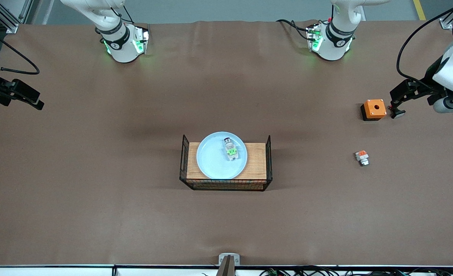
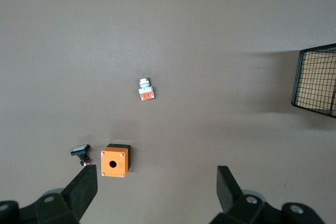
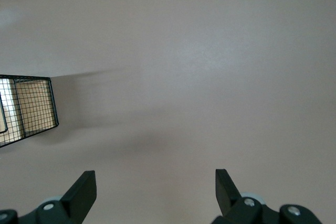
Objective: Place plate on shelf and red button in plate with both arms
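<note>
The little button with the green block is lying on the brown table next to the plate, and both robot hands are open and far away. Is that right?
Not quite. In the front view the green button lies on the plate, not on the table beside it. The rest holds: the left gripper and right gripper are open and well away from it.

The left arm reaches out from its base to its own end of the table, wrist bent down, and the left gripper [image 2: 156, 184] hangs in the air with its fingers [image 2: 84, 190] spread wide, holding nothing. The right arm waits at its own end of the table; the right gripper [image 3: 155, 190] is also up, fingers [image 3: 224, 187] wide apart and empty.
</note>
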You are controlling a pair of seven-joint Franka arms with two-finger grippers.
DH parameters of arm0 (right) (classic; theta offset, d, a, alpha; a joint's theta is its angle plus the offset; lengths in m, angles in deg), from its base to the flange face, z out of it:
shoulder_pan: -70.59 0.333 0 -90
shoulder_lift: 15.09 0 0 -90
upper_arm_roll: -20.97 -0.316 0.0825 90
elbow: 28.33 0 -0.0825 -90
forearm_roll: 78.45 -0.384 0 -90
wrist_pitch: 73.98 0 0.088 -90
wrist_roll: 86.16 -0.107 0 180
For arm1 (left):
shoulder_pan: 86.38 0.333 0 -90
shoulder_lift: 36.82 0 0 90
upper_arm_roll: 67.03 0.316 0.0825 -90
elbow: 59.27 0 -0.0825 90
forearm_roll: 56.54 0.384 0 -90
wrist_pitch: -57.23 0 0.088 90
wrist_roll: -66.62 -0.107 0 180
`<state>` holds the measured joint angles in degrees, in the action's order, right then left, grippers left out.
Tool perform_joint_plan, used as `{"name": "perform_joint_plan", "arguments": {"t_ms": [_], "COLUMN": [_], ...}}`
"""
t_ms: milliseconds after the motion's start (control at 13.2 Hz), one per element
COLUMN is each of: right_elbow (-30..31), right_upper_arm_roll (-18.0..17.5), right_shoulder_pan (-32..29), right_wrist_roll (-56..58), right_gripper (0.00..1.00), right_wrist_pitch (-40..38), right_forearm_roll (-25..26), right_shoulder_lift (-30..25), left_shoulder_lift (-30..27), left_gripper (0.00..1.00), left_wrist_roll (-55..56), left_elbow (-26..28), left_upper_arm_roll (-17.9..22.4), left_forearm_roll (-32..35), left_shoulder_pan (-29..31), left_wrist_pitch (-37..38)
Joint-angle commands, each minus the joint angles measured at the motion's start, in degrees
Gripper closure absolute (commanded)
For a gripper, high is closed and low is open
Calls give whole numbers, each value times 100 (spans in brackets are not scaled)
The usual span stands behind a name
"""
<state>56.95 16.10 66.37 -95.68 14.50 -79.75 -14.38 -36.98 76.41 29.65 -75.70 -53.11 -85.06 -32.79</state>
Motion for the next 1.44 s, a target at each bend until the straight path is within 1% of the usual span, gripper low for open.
{"name": "perform_joint_plan", "arguments": {"t_ms": [0,151,302,605,832,907,1058,1361], "right_elbow": [-125,-125,-125,-125,-125,-125,-125,-125], "right_upper_arm_roll": [-22,-22,-22,-22,-22,-22,-22,-22], "right_shoulder_pan": [-17,-17,-17,-17,-17,-17,-17,-17], "right_wrist_roll": [64,64,64,64,64,64,64,64], "right_gripper": [0,0,0,0,0,0,0,0], "right_wrist_pitch": [-59,-59,-59,-41,-41,-41,-41,-41], "right_forearm_roll": [-47,-55,-47,-47,-47,-47,-47,-47], "right_shoulder_lift": [69,69,69,78,78,78,78,96], "left_shoulder_lift": [-325,-536,-616,-616,-582,-503,-441,-397], "left_gripper": [0,0,0,0,0,0,0,0], "left_wrist_roll": [-188,-250,-259,-355,-329,-320,-311,-329], "left_elbow": [352,607,635,556,494,364,266,266], "left_upper_arm_roll": [15,15,41,41,41,41,41,41], "left_forearm_roll": [-203,-203,-203,-194,-194,-194,-177,-177], "left_shoulder_pan": [35,35,35,26,52,53,61,123], "left_wrist_pitch": [-103,-103,-25,177,195,195,195,195]}}
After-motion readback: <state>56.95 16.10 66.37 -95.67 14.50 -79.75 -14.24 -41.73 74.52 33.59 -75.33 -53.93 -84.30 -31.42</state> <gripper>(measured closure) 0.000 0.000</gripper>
